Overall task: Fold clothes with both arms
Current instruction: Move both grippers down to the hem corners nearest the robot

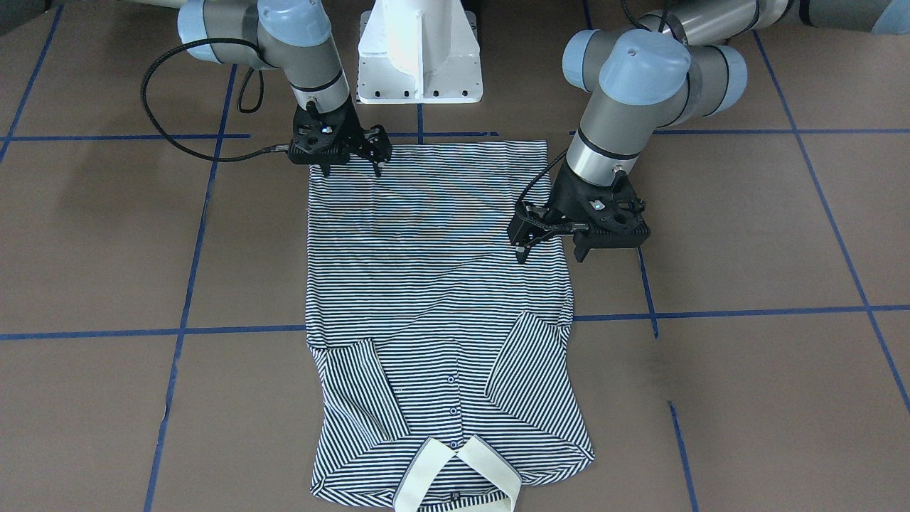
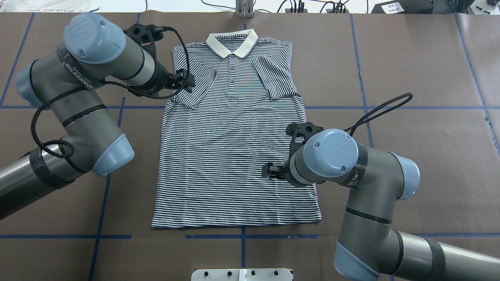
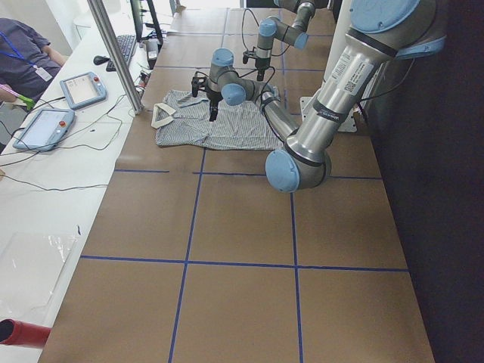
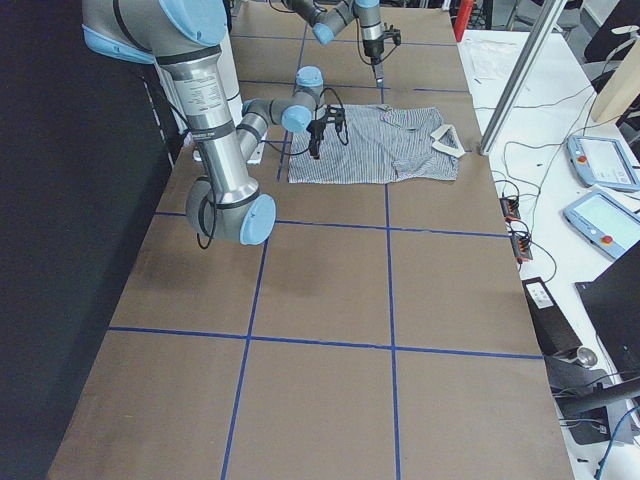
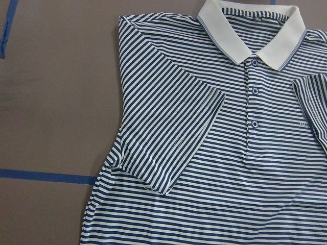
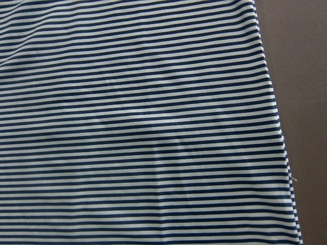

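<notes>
The striped polo shirt (image 2: 234, 156) lies flat on the brown table (image 2: 410, 58), buttons up. Its cream collar (image 2: 232, 41) is on the side away from the robot, and both short sleeves (image 5: 173, 132) are folded in over the chest. The left gripper (image 1: 551, 254) hangs over the shirt's side edge near one sleeve, fingers spread and holding nothing (the other one is the same). The right gripper (image 1: 351, 171) hangs above the opposite side, nearer the hem.

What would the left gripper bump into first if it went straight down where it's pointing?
Most likely the shirt. The left gripper points down, open, over the shirt's edge near the folded sleeve, with nothing between. It might just catch the table beside it.
</notes>
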